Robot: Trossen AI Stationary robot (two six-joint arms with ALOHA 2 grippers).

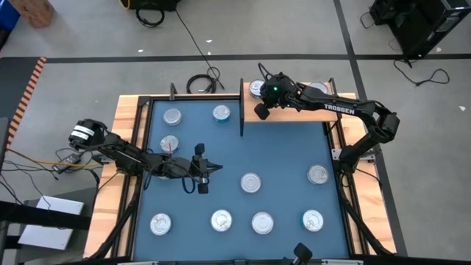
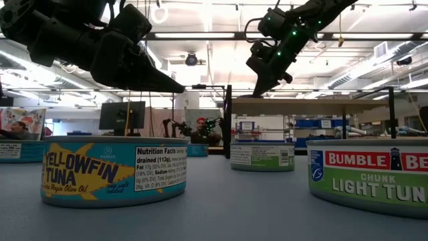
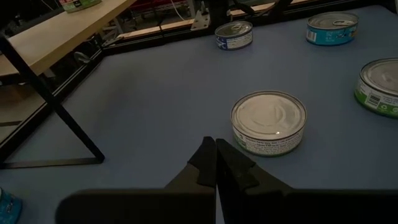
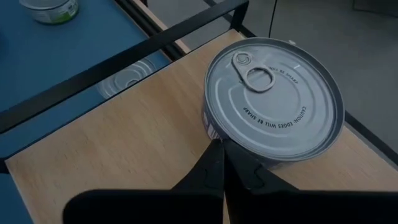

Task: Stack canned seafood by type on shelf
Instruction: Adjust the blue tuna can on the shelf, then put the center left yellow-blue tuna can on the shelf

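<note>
Barely started, I'd say. Nearest the camera edge of the blue mat [image 1: 287, 147] there's a row of four tins [image 1: 263, 222] sitting untouched. A bit further in, one tin [image 1: 251, 182] sits mid-mat and another [image 1: 318, 174] over by the right side.

The left gripper [image 1: 215, 167] hovers over the middle of the mat with its fingers pressed together, holding nothing. The mid-mat tin is just ahead of it, so that's probably the next pick.

Further back, three more tins [image 1: 173, 116] are grouped in the far-left part of the mat, one with a teal label.

At the far end is the shelf [image 1: 294, 110]. One tin [image 4: 273, 99] is on its board, pull-tab up, and the right gripper [image 4: 222, 163] is right against its side, fingers together, not gripping it. There may be a second tin on the shelf under the arm, hard to tell. So one or two placed, nine or so still on the mat, no stacking yet.
</note>
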